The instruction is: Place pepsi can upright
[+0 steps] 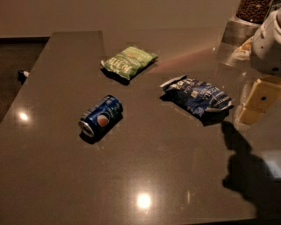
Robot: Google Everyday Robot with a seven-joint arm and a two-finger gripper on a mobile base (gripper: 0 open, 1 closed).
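The pepsi can point(101, 116) is dark blue with a round red-white-blue logo. It lies on its side left of the middle of the dark countertop point(145, 176), with its silver end pointing front-left. My gripper point(257, 105) hangs at the right edge of the view, cream-coloured below the white arm point(268, 44). It is above the counter, far to the right of the can and apart from it, and it holds nothing that I can see.
A green snack bag point(129, 61) lies behind the can. A crinkled blue-and-white snack bag point(197, 96) lies between the can and the gripper. A clear container of dark contents point(252, 13) stands at the back right. The counter's edge runs along the left, beside a darker floor.
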